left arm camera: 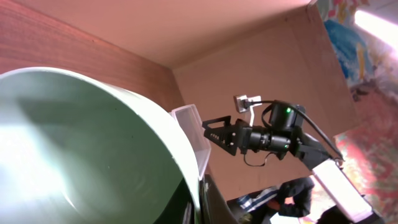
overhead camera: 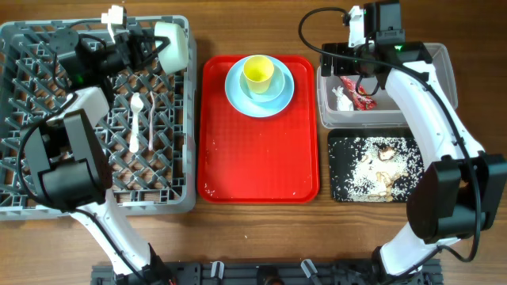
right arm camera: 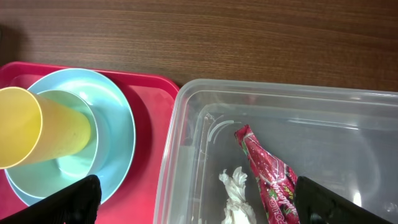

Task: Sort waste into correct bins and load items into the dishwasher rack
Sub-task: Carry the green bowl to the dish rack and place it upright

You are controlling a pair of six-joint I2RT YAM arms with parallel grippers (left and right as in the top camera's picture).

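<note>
Bowls sit in two places. We see one pale bowl (overhead camera: pixel 176 43) clamped at its rim in the left gripper (overhead camera: pixel 157 46), tipped on its side over the far right corner of the rack (overhead camera: pixel 47 170). We cannot tell whether it touches the pegs. In the left wrist view its mint wall fills the lower left of the picture.

A spoon (overhead camera: pixel 136 119) and a fork (overhead camera: pixel 152 119) lie side by side on the lattice, just in front of the held bowl.

On the red tray (overhead camera: pixel 253 158) next to the rack, the blue plate (overhead camera: pixel 234 91) lies near the far edge. The second bowl (overhead camera: pixel 279 89) sits on it, and the yellow cup (overhead camera: pixel 258 74) stands inside that bowl.

We find the right gripper (right arm camera: pixel 199 193) above the far left part of the tub (overhead camera: pixel 444 63). Its fingers (right arm camera: pixel 78 199) are spread wide apart with nothing between them.

In the tub, the red wrapper (right arm camera: pixel 267 180) lies beside the white paper (right arm camera: pixel 235 193), and the two are touching or nearly so.

In front of the tub sits the black tray (overhead camera: pixel 337 170), with crumbs (overhead camera: pixel 372 170) scattered across it, thickest towards its middle. A few brownish bits lie among them.

Rack, red tray, tub and black tray all rest on the wooden table (overhead camera: pixel 356 229).
</note>
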